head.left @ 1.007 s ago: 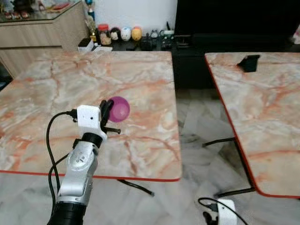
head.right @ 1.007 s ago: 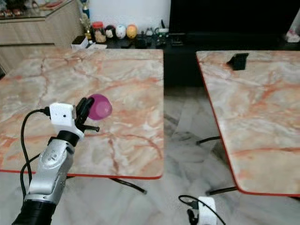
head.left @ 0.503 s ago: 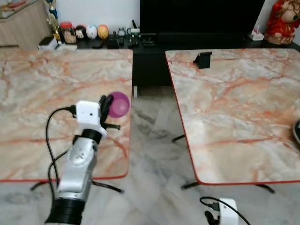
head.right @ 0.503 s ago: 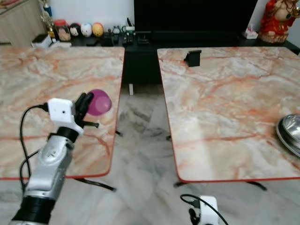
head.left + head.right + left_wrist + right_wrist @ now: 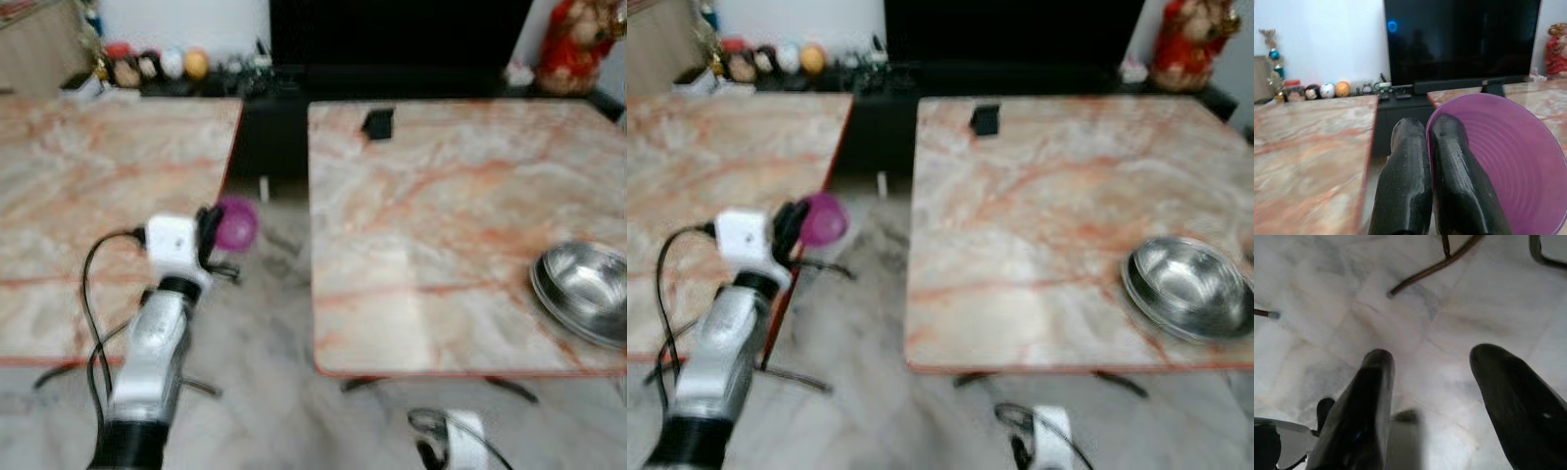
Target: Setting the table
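My left gripper [image 5: 212, 227] is shut on the rim of a purple plastic bowl [image 5: 236, 222], held in the air over the gap between two marble tables. In the left wrist view the two black fingers [image 5: 1415, 161] pinch the purple bowl [image 5: 1498, 161] at its edge. A stack of steel bowls [image 5: 583, 291] sits near the front edge of the right table [image 5: 431, 196]. My right gripper [image 5: 1432, 382] hangs low with its fingers apart over the marble floor; its white wrist [image 5: 460, 436] shows at the bottom of the head view.
The left table [image 5: 88, 196] has a red rim. A small black stand [image 5: 376, 122] sits at the far side of the right table. Beyond are a dark TV unit [image 5: 294, 78] with small ornaments, and a red figurine [image 5: 563, 44]. Table legs cross the floor.
The camera has swung to the right, so the right table and the steel bowls have come further into view. The left gripper still holds the purple bowl, now over the gap between the tables.
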Motion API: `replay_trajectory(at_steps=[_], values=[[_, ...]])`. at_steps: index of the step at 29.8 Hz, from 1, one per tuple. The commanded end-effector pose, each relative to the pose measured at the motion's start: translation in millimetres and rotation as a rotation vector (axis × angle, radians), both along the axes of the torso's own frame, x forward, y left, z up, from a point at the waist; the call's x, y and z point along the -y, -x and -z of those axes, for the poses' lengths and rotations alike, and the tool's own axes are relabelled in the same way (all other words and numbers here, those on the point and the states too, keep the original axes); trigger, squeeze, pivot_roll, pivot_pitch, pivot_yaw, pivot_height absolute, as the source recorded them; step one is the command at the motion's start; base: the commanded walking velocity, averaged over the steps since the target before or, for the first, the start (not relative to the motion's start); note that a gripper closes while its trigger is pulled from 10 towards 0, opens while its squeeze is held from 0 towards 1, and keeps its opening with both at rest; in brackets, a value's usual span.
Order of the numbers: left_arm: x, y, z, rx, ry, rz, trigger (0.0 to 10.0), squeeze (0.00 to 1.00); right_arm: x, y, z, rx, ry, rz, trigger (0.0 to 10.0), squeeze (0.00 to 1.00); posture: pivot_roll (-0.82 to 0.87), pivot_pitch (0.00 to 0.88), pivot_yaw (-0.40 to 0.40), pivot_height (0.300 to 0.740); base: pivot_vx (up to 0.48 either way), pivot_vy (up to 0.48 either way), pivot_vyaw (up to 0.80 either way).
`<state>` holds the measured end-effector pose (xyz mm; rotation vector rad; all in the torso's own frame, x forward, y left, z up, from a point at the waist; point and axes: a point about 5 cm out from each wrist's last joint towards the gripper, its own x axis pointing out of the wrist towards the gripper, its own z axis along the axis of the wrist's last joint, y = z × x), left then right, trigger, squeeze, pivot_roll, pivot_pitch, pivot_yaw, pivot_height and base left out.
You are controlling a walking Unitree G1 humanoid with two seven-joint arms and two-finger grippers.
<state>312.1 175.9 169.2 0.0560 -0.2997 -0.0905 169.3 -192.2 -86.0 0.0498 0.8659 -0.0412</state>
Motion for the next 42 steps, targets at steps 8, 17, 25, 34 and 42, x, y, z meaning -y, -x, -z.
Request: replay_trajectory(at_steps=[8,17,25,34,42], values=[[5.1,-1.7,-3,0.008,-0.003,0.015,10.0,0.00,7.9,2.0,0,-0.007,0.039,-0.020,10.0,0.00,0.03,0.000,0.003,0.740,0.000,-0.371,0.06],[3.6,-2.6,-3,0.009,-0.001,0.007,10.0,0.00,8.2,2.6,0,-0.010,0.026,-0.008,10.0,0.00,0.03,0.000,0.001,0.740,0.000,-0.371,0.29],[1.7,0.1,0,0.004,0.001,0.008,10.0,0.00,7.3,6.2,2,-0.019,0.025,-0.017,10.0,0.00,0.02,0.000,0.006,0.740,0.000,-0.366,0.00],[-1.6,-4.7,-4,0.009,-0.020,0.016,10.0,0.00,9.6,7.7,2,-0.010,0.036,0.025,10.0,0.00,0.01,0.000,0.011,0.740,0.000,-0.358,0.00],[-17.0,-7.3,-2,-0.018,-0.199,0.037,10.0,0.00,12.6,7.2,1,-0.012,0.045,0.057,10.0,0.00,0.01,0.000,0.000,0.740,0.000,-0.070,0.00]])
